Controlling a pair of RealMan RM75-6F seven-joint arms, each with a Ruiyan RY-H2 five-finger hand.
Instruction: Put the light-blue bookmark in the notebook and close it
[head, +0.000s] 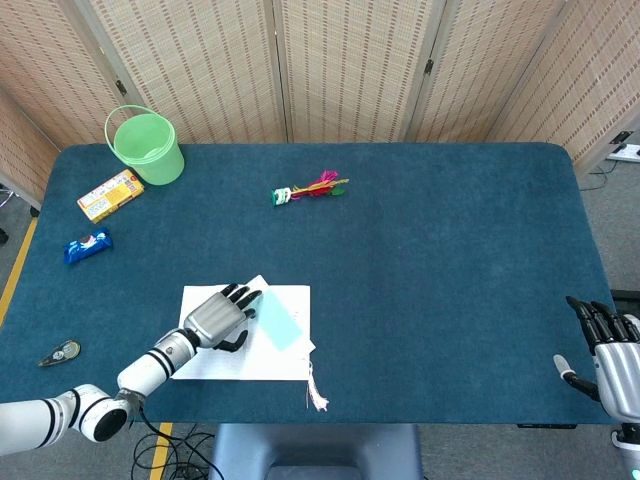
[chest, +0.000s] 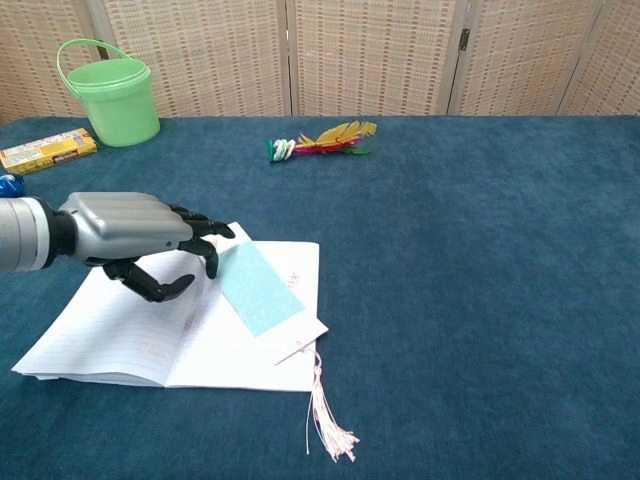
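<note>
On my screens the light-blue bookmark lies flat on the right-hand page of the open notebook, set at a slant, with its lower end reaching the page's right edge. Its pale tassel trails off the notebook's near corner onto the blue table. The notebook sits spread flat near the table's front edge, left of centre, lined pages up.

My left hand hovers over the notebook's left page and the fold, palm down. Its fingers are loosely spread and a little curled, the dark tips reaching to the bookmark's upper left end. From the chest view they seem to touch or just clear that end; I cannot tell which. The thumb hangs curled beneath the palm above the paper. The hand grips nothing.

My right hand shows only in the head view, at the far right beyond the table's near corner, well away from the notebook. Its fingers stand apart and upright, with nothing in them.

Further out, a green bucket stands at the back left corner. Beside it lies a yellow box, and nearer me a blue packet. A colourful feathered toy lies mid-table toward the back. A small dark object rests near the left front edge; I cannot make out what it is.
</note>
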